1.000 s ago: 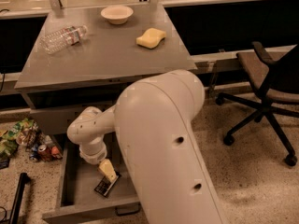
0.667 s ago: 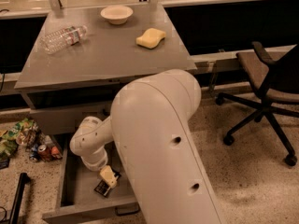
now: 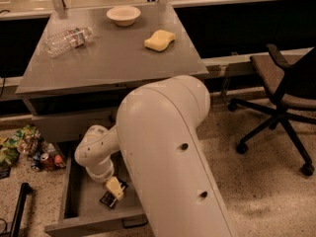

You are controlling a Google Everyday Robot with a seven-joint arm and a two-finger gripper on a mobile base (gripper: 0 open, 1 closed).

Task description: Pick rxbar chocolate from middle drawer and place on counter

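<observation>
The middle drawer (image 3: 74, 201) stands pulled open at the bottom of the cabinet, with its grey floor showing. The rxbar chocolate (image 3: 108, 199), a small black bar, lies flat on the drawer floor near the front. My gripper (image 3: 114, 187) reaches down into the drawer and sits right over the bar, covering its upper end. My large white arm fills the foreground and hides the drawer's right part. The counter (image 3: 108, 58) is the grey cabinet top above.
On the counter are a white bowl (image 3: 123, 15), a yellow sponge (image 3: 159, 40) and a clear plastic bottle (image 3: 66, 39) lying on its side. Snack bags (image 3: 17, 144) and cans (image 3: 47, 161) lie on the floor at left. An office chair (image 3: 284, 83) stands at right.
My arm's wrist has sunk lower into the drawer, and the gripper has come down a little closer onto the black bar. The bar has not moved.
</observation>
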